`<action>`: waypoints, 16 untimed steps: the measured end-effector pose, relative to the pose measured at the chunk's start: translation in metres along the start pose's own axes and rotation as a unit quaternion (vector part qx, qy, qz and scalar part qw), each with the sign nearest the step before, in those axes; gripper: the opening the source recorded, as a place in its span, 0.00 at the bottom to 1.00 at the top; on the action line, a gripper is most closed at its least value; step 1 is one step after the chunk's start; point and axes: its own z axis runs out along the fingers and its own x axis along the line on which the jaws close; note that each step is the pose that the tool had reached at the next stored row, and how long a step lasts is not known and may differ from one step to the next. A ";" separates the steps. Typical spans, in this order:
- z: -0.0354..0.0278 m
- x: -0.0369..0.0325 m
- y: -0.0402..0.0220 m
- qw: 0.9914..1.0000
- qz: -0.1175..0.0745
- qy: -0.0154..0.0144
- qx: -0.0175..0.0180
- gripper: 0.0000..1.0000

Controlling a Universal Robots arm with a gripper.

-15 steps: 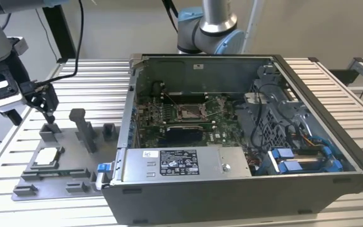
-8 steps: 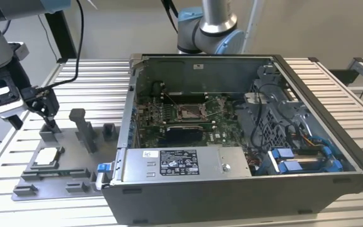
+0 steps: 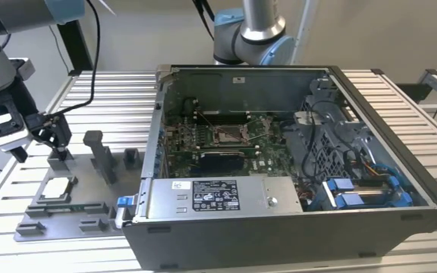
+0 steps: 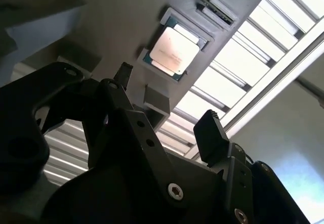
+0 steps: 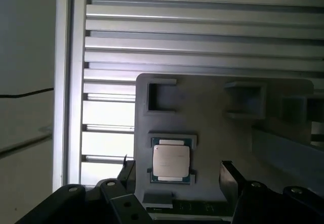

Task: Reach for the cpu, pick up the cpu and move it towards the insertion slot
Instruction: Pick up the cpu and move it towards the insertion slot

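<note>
Gripper [image 4: 165,92], wide open and empty, is hovering above the cpu [image 4: 173,51], nested in a grey fixture pocket [image 4: 116,27] for alignment.

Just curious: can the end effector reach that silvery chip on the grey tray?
Probably yes: the end effector hangs open above the cpu, which lies uncovered in its grey fixture, nothing between them.

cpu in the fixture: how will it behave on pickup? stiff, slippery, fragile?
Likely stiff and light: the cpu is a thin flat square with a metal face. That smooth face probably makes it slippery. It sits in a fixture recess, so a tilted lift might jam it.
</note>
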 end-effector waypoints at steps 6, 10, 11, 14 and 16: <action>0.0069 0.0001 -0.0035 1.000 0.000 0.000 0.000 1.00; 0.0116 0.0001 -0.0047 1.000 0.000 0.000 0.000 1.00; 0.0129 0.0001 -0.0049 1.000 0.000 0.000 0.000 1.00; 0.0166 0.0001 -0.0056 1.000 0.000 0.000 0.000 1.00; 0.0195 0.0001 -0.0058 1.000 0.000 0.000 0.000 1.00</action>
